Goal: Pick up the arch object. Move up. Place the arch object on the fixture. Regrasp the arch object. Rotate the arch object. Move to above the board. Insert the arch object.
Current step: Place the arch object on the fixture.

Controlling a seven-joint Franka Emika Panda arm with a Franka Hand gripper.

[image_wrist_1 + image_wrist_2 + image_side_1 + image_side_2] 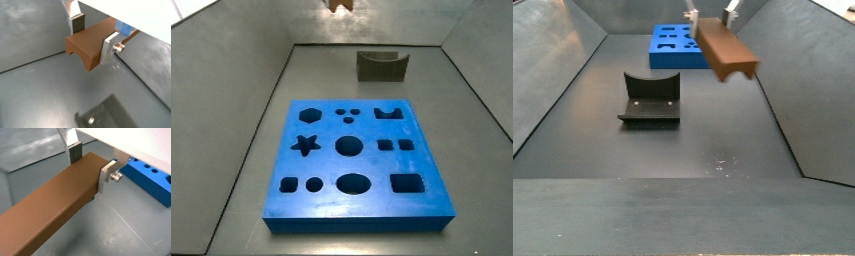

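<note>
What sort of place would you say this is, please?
Probably a walled robot test cell for peg insertion: a bright blue board with shaped cut-outs, a dark scooped fixture, and the gripper, raised above the floor, gripping an orange-brown arch block.

The gripper [92, 36] carried two flat silver plate fingers [109, 49], each of bare brushed metal with squared edges. A dark pad [78, 23] sat at the tip of the farther finger in both wrist views. The nearer finger [107, 177] had a small round silver bolt [117, 176] standing out from its side, on a stepped bracket. Above the fingers, the underside of the gripper body [137, 140] showed as a plain white surface.
</note>
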